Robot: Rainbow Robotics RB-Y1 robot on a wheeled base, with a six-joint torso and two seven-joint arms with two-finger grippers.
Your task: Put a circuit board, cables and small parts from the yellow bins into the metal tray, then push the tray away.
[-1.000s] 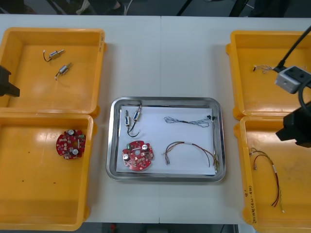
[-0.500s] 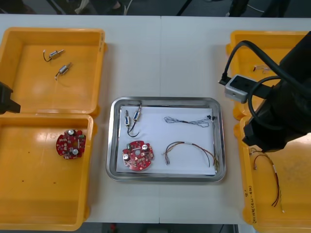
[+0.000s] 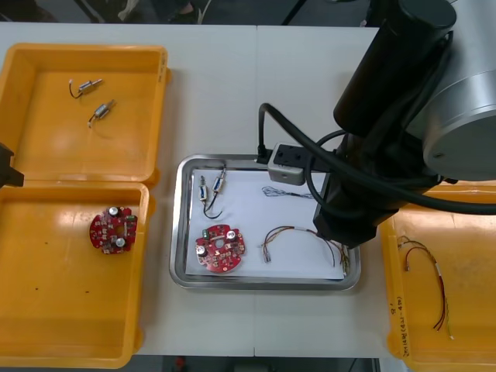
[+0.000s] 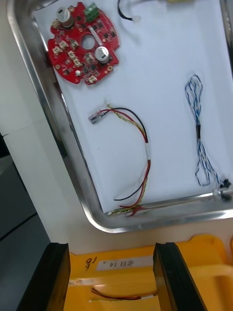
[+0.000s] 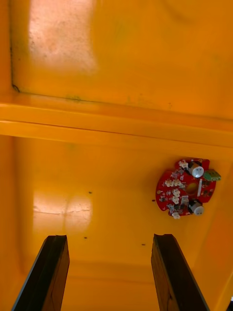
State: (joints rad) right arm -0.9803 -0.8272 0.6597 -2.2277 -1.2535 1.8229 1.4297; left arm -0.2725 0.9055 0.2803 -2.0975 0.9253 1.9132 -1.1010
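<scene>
front view: i count two circuit boards, one board point(image 3: 219, 249) in the near-left corner of the metal tray point(image 3: 256, 284), one board point(image 3: 113, 229) in the near left yellow bin point(image 3: 62, 294); two small metal parts point(image 3: 219, 183) in the tray, two parts point(image 3: 91, 85) in the far left bin point(image 3: 46, 132). my right arm point(image 3: 387, 116) lies across the tray's right edge, right pincer point(image 4: 111, 250) spread, empty, over the tray's right side. left pincer point(image 5: 109, 240) spread over the near left bin. bare bench point(image 3: 232, 93) beyond the tray.

Open left hand point(image 5: 109, 272) above bin point(image 5: 97, 73), near circuit board point(image 5: 187, 187).

Right arm point(image 3: 380, 155) swung over metal tray point(image 3: 177, 225)
</scene>
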